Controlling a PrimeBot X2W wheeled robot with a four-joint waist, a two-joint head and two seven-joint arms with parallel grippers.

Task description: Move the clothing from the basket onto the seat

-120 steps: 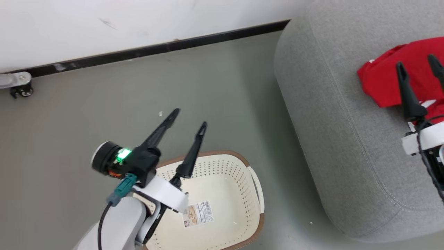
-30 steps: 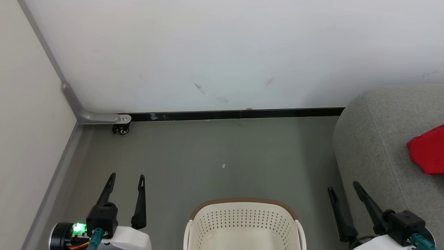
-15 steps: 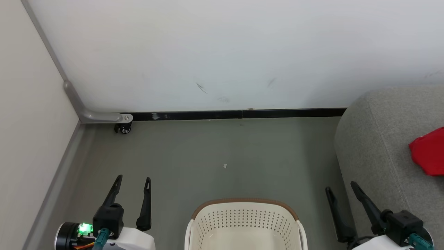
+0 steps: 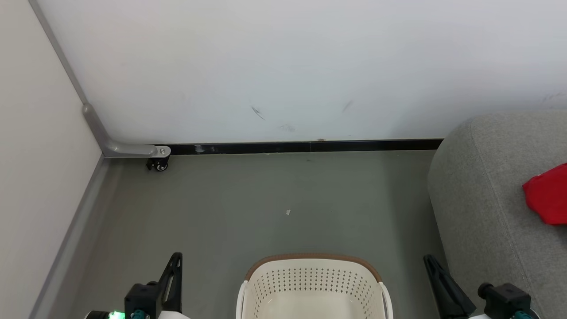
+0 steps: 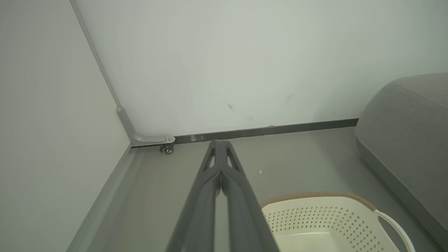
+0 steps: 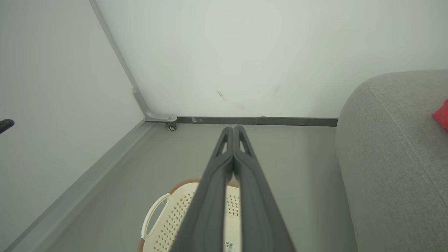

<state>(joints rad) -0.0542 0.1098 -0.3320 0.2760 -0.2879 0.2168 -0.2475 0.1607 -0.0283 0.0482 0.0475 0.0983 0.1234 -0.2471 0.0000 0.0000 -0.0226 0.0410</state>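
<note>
Two hands are pressed shut with nothing between their dark fingers. From the head view, the left hand (image 4: pixel 176 262) sits at 7 o'clock over the grey floor (image 4: pixel 283 190), and the right hand (image 4: pixel 429 262) at 5 o'clock, just beside the seat's front edge. In each wrist view the two fingers meet at the tips, the left hand (image 5: pixel 219 146) pointing toward the black baseboard (image 4: pixel 305 145) and the right hand (image 6: pixel 233 130) likewise.

At 6 o'clock between them stands the basket (image 4: pixel 310 258), cream with a brown rim and perforated sides. The part of its inside that shows is perforated plastic with a white label. Its rim (image 5: pixel 315 194) lies at 4 o'clock from the left fingers, and a side handle (image 6: pixel 154 213) lies at 8 o'clock from the right ones.

Filling the 3 o'clock side is the seat (image 4: pixel 483 199), light grey and rounded. On it, well apart from the basket, lies the clothing (image 4: pixel 547 197), a red bundle cut by the picture's edge. A small caster (image 4: pixel 158 165) sits at 10 o'clock by the wall (image 4: pixel 283 66).
</note>
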